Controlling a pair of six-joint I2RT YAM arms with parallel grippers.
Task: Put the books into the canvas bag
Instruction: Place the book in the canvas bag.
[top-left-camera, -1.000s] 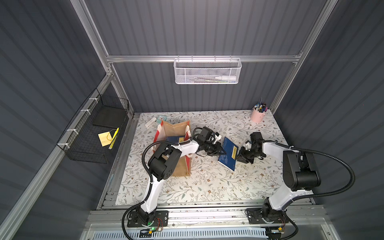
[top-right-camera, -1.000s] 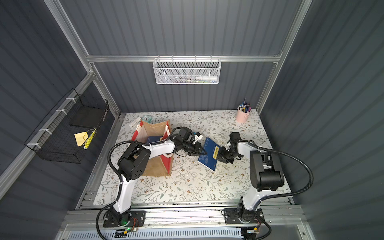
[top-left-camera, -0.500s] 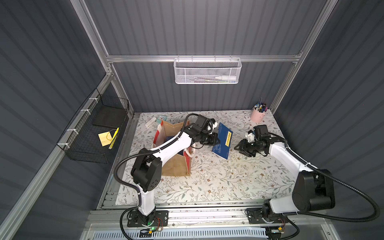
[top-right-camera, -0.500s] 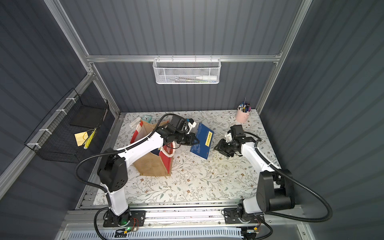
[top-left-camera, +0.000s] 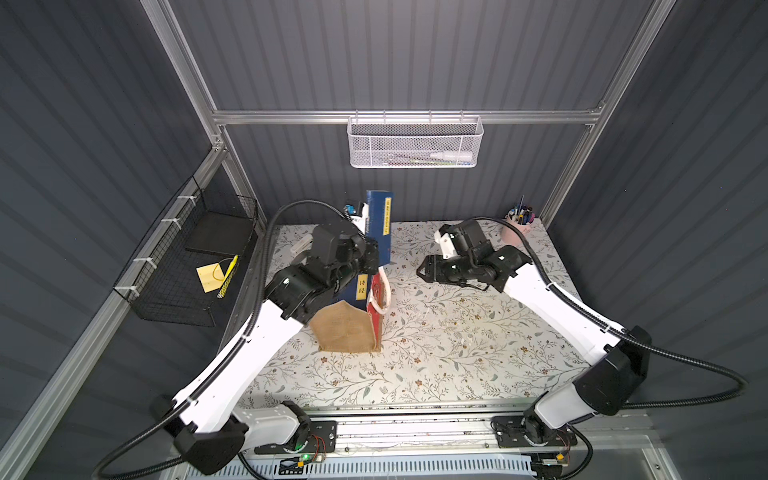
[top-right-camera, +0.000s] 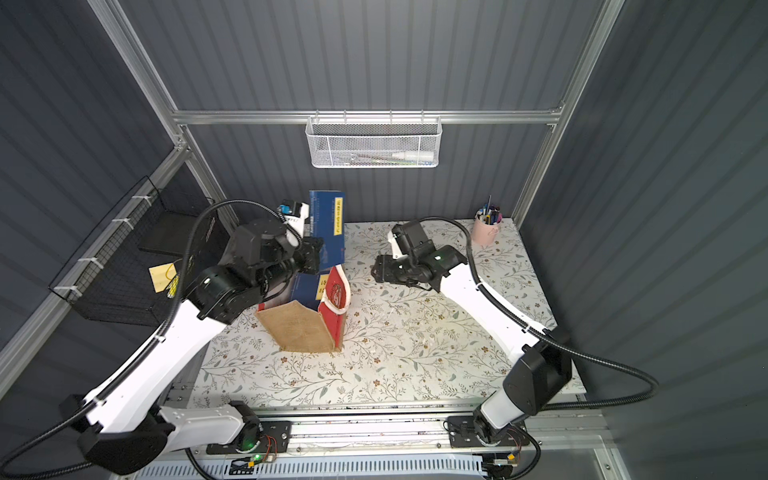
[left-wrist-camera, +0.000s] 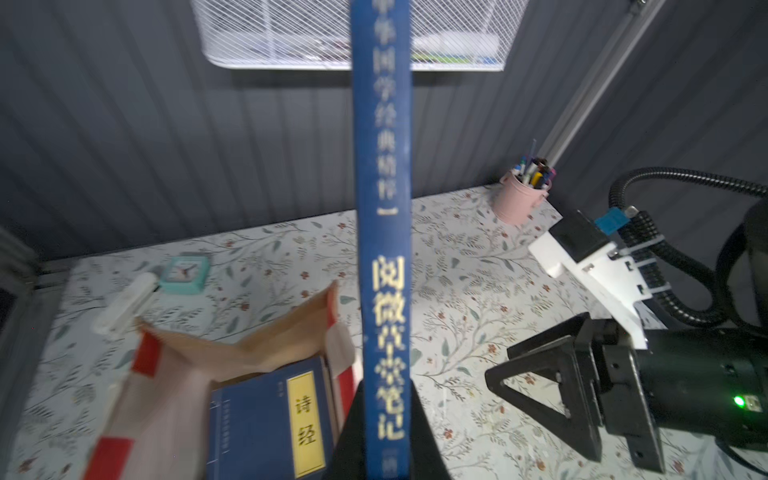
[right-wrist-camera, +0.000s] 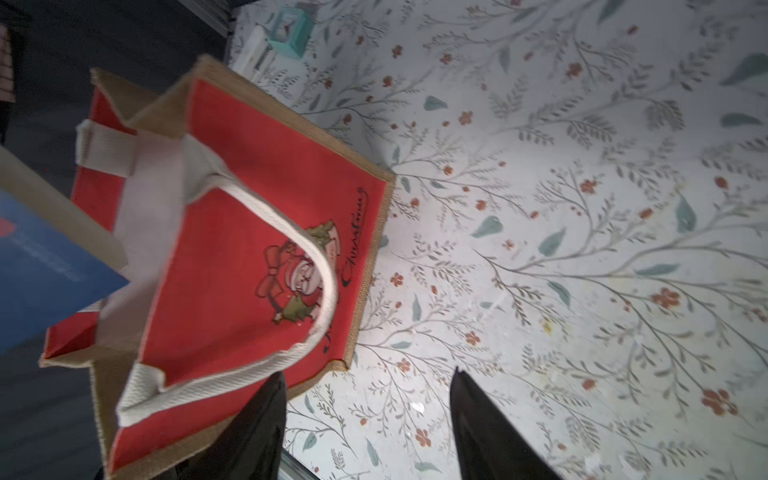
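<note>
Left wrist view, canvas bag (left-wrist-camera: 249, 353): open, near edge cut off; navy book (left-wrist-camera: 257, 424) inside.
Held book (left-wrist-camera: 384, 249): upright above bag's rim, top cropped.
Left gripper (left-wrist-camera: 384, 436): pinching held book's bottom.
Right gripper (right-wrist-camera: 369, 395): spread, empty.

Enclosure walls (top-left-camera: 415, 54): dark grey ribbed panels on three sides, carried by an aluminium frame (top-left-camera: 291, 117). A white mesh basket (top-left-camera: 374, 145) hangs from the rear crossbar. A black wire basket (top-left-camera: 166, 257) is fixed along the left wall. The table (top-left-camera: 457, 353) has a pale floral covering. A pink pen cup (top-left-camera: 517, 230) stands in the far right corner. Lighting is even across the tabletop.
</note>
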